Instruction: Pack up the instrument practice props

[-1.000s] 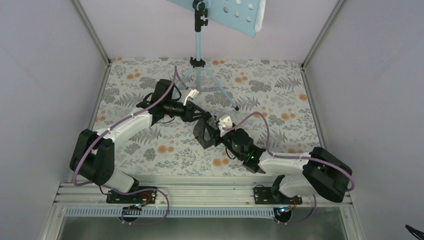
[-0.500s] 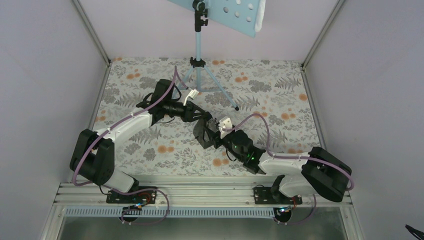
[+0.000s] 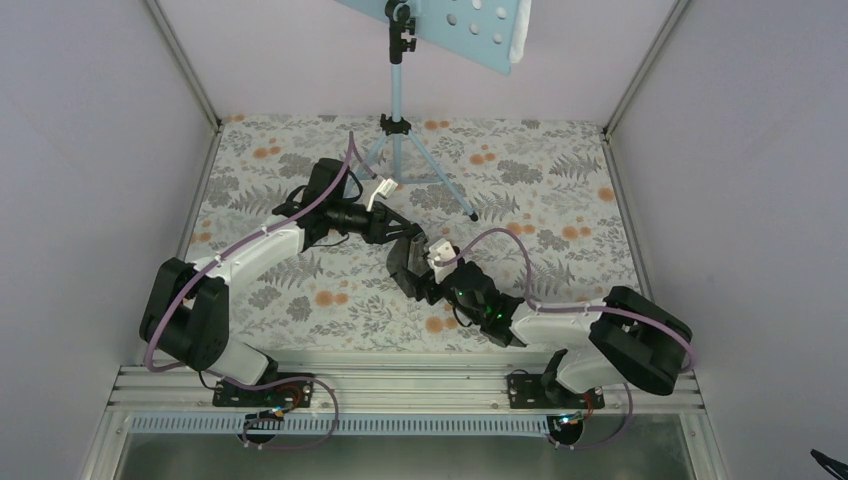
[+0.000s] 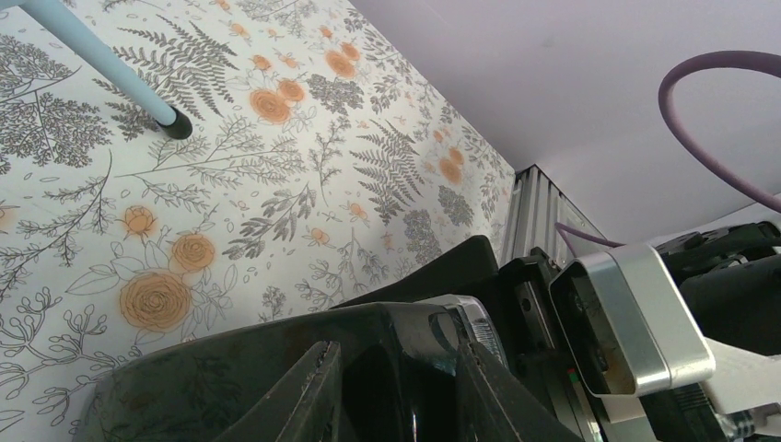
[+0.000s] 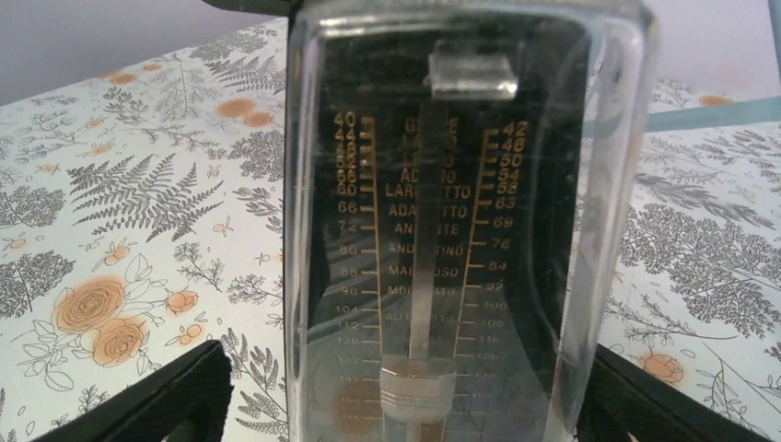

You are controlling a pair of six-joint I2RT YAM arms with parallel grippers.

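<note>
The small black wedge-shaped box [image 3: 403, 268] stands on the floral mat at the middle; it is a metronome with a clear front cover [image 5: 433, 184]. My left gripper [image 3: 408, 240] is shut on its top, and its glossy black body shows under the fingers [image 4: 230, 368]. My right gripper [image 3: 420, 272] is open, with one finger on each side of the box's front. The light blue music stand [image 3: 398, 90] stands at the back with its hole-dotted tray [image 3: 460, 25] overhead. The lavender sheet is hidden, apart perhaps from a pale edge [image 3: 519, 40].
The stand's tripod legs [image 3: 440, 185] spread over the mat just behind the arms; one foot [image 4: 175, 124] shows in the left wrist view. Lavender walls close the sides and back. An aluminium rail [image 3: 400, 385] runs along the near edge.
My right arm has moved down, bringing its open fingers around the black box. The left arm and the stand have not moved.
</note>
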